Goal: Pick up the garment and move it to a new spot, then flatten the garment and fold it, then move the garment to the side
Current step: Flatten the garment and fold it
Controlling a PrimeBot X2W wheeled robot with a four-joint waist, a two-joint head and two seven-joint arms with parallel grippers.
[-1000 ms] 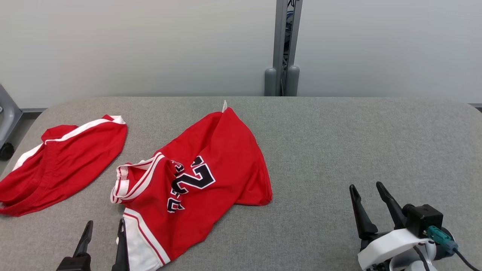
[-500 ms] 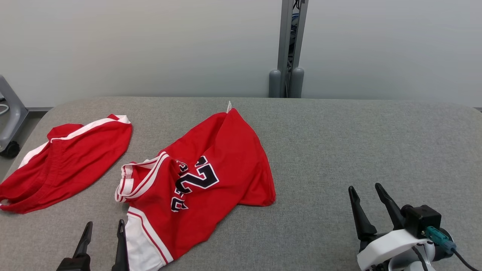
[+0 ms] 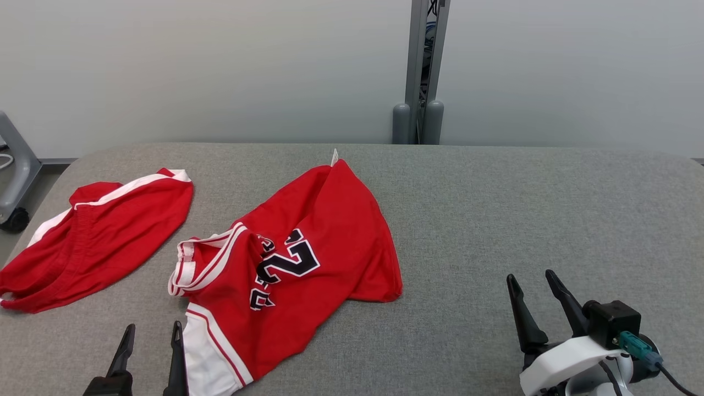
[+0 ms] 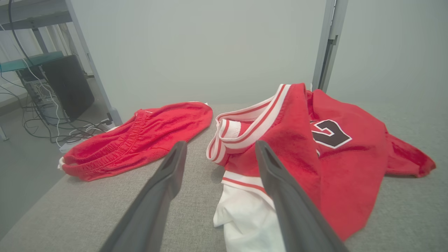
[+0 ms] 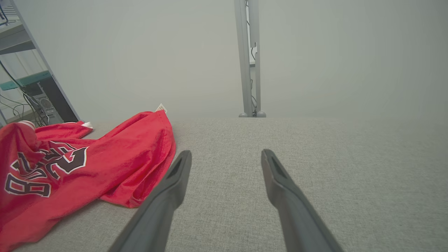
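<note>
Two hands: spread to full width, gripping nothing.
Left hand [image 3: 153, 329]: at the near left of the bench, fingers pointing away; right finger just beside the white side panel of the jersey, contact impossible to tell.
Right hand [image 3: 530, 276]: near right, over bare covering, well apart from any cloth.
Jersey [image 3: 324, 231]: red, white-and-red trim, dark numerals; crumpled left of centre, one tagged corner reaching toward the far edge.
Shorts [image 3: 104, 231]: red with a white stripe, bunched at the far left, apart from the jersey.
Just changed: almost nothing; slight slide of the whole head view a second back, so a camera move, not a move of the cloth; right hand a touch lower in that view; same finger spread throughout.
Meaning for the task: likely not yet begun; first pick-up ahead, jersey the probable target, left hand the closer one.
Bench [image 3: 495, 209]: grey woven covering, rounded far corners, wide bare stretch on the right for a new spot.
Room: pale wall [image 3: 220, 66] behind, grey upright post [image 3: 423, 60] at far centre; off the left side, a dark computer tower [image 4: 68, 87] and loose cables [image 4: 77, 131] on the floor.
</note>
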